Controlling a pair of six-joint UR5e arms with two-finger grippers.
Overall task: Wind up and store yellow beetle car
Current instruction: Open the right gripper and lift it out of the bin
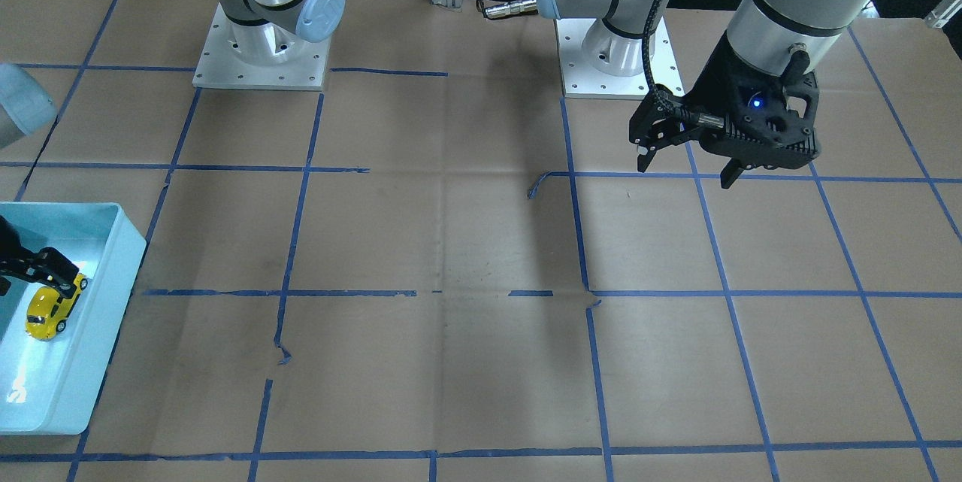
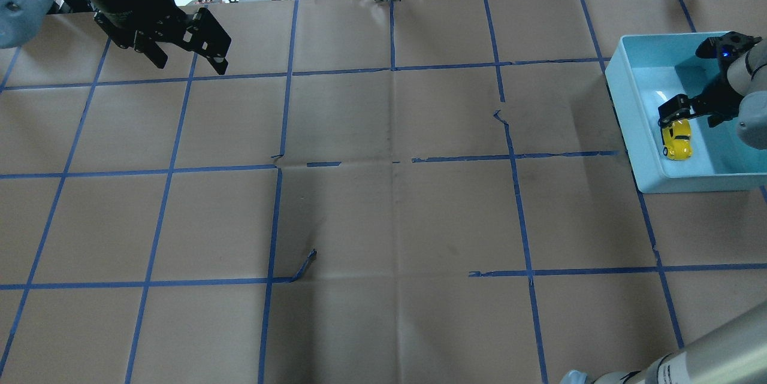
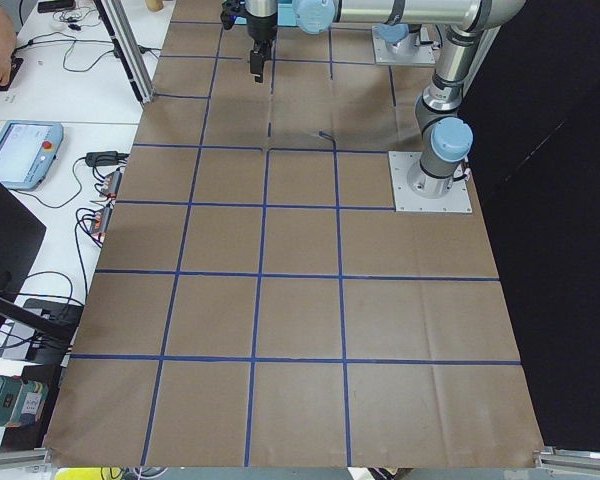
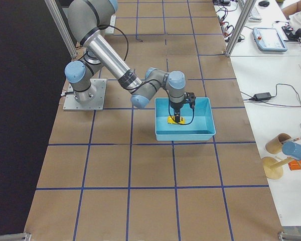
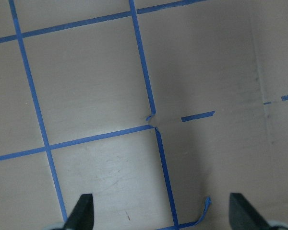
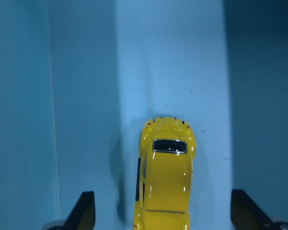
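Store step looks nearly done: yellow beetle car (image 6: 164, 177) lies in bin (image 2: 628, 126), right gripper (image 6: 164, 213) wide open astride it; next, lift clear.

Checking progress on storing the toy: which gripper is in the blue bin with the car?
The right gripper, open over the yellow beetle car in the blue bin; the left gripper hangs open above the brown paper.

Yellow beetle car (image 6: 164, 177): glossy paint, smooth shell, bright glints; windows dark & shiny. Bin (image 1: 101, 331): smooth pale-blue plastic w/ glare on floor. Table cover: matt brown paper (image 1: 451, 241), creased; blue tape (image 1: 721, 294) lines matt, torn in spots. Left gripper (image 1: 685, 174): matt black plastic, ribbed. Left arm (image 1: 797, 1): silver satin metal. Base plate (image 1: 225, 76): pale dull metal.
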